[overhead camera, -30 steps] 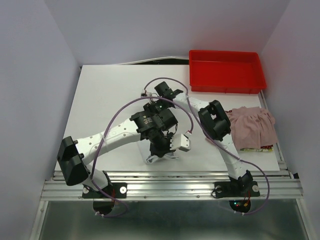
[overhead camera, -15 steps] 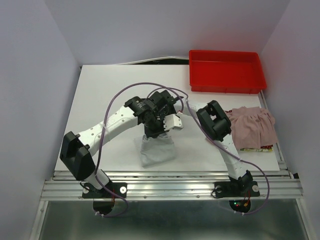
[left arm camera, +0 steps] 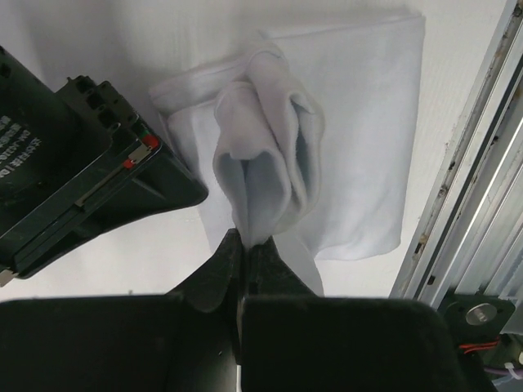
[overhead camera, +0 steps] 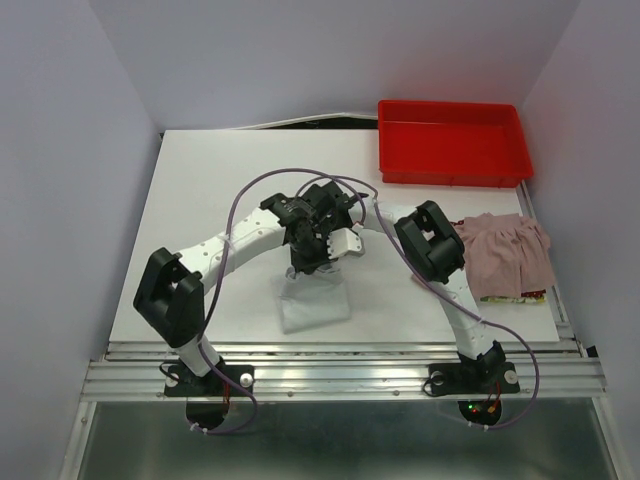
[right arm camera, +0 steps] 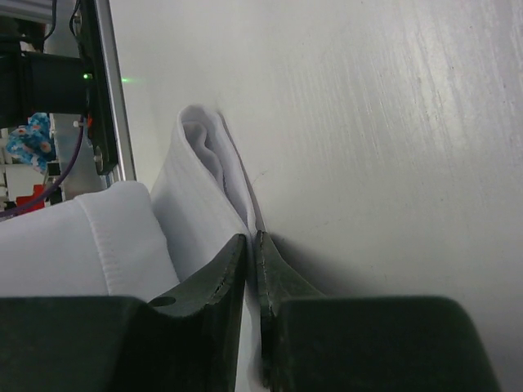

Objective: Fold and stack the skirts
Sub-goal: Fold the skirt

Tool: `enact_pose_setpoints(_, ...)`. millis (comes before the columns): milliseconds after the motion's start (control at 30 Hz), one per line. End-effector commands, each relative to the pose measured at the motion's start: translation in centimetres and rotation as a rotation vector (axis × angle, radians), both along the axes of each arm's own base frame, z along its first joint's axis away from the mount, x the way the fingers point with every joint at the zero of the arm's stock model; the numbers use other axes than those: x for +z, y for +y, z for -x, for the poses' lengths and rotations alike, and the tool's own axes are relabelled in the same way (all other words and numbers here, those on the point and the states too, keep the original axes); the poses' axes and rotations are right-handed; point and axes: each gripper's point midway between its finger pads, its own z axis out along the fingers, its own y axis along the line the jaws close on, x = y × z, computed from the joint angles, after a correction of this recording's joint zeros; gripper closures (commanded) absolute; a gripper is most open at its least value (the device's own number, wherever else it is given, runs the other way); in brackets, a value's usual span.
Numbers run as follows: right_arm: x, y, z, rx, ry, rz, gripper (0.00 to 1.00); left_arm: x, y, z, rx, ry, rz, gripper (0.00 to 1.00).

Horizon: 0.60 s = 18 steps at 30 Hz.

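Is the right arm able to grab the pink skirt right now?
Probably not yet. The pink skirt lies uncovered close by, with nothing on it, but the right gripper is shut on the white skirt, so it would have to let go first.

Even, bright overhead light, soft shadows; wrist views blur close up.

- A red plastic tray (overhead camera: 452,180) sits at the far right corner of the tabletop (overhead camera: 220,180), its long side along the back edge.
- A flat item with a colourful printed edge (overhead camera: 527,296) lies near the right edge; only a strip of it shows.
- Aluminium rails (overhead camera: 340,378) run along the near edge.
- Plain pale walls (overhead camera: 60,150) enclose three sides.
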Motion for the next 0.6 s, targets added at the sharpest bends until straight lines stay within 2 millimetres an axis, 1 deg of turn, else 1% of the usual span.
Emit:
enact_pose_setpoints(0, -0.2, -0.2, -0.1, 0.003, -0.060, 0.033, 0.84, -0.7, -0.1, 0.5, -0.007, 0.028, 0.019, 0.99)
enact_pose_setpoints(33, -0.3, -0.2, -0.2, 0.002, -0.065, 0.037, 0.84, -0.8, 0.0, 0.7, -0.006, 0.037, 0.017, 1.00)
enact_pose_setpoints(100, -0.4, -0.2, -0.4, -0.002, -0.076, 0.045, 0.84, -0.1, -0.3, 0.8, -0.010, 0.047, 0.037, 1.00)
enact_pose_setpoints(133, -0.7, -0.3, -0.5, -0.006, -0.081, 0.056, 0.84, 0.5, -0.4, 1.4, -0.016, 0.068, 0.054, 1.00)
enact_pose_setpoints(167, -0.9, -0.4, -0.6, -0.010, -0.085, 0.064, 0.84, 1.7, -0.9, 1.2, -0.021, 0.060, 0.082, 1.00)
enact_pose_setpoints(200, -1.0, -0.4, -0.8, -0.014, -0.091, 0.069, 0.84, 2.2, -0.8, 1.7, -0.021, 0.078, 0.084, 1.00)
enact_pose_setpoints(233, -1.5, -0.4, -1.0, -0.020, -0.101, 0.083, 0.85, 3.5, -1.3, 1.9, -0.027, 0.080, 0.120, 1.00)
enact_pose_setpoints(267, -1.6, -0.3, -1.3, -0.027, -0.106, 0.091, 0.85, 4.0, -1.1, 2.6, -0.026, 0.109, 0.118, 1.00)
enact_pose_setpoints(300, -1.8, -0.4, -1.4, -0.033, -0.111, 0.101, 0.85, 4.6, -1.5, 2.7, -0.031, 0.109, 0.141, 1.00)
enact_pose_setpoints(333, -1.8, -0.2, -1.8, -0.038, -0.121, 0.103, 0.86, 5.2, -1.3, 3.5, -0.035, 0.130, 0.143, 1.00)
enact_pose_setpoints(367, -2.2, -0.2, -2.1, -0.047, -0.126, 0.117, 0.86, 5.8, -1.6, 4.0, -0.044, 0.146, 0.164, 1.00)
enact_pose_setpoints(433, -2.2, 0.2, -2.9, -0.068, -0.140, 0.121, 0.87, 6.6, -1.6, 5.3, -0.057, 0.167, 0.172, 1.00)
enact_pose_setpoints(467, -2.5, 0.2, -3.2, -0.077, -0.144, 0.131, 0.87, 6.9, -1.8, 6.0, -0.067, 0.179, 0.181, 1.00)
enact_pose_setpoints(533, -2.4, 0.6, -3.9, -0.097, -0.157, 0.131, 0.89, 7.3, -2.1, 7.5, -0.087, 0.207, 0.187, 1.00)
enact_pose_setpoints(567, -2.7, 0.7, -4.0, -0.103, -0.149, 0.136, 0.89, 7.3, -2.2, 8.2, -0.097, 0.231, 0.189, 1.00)
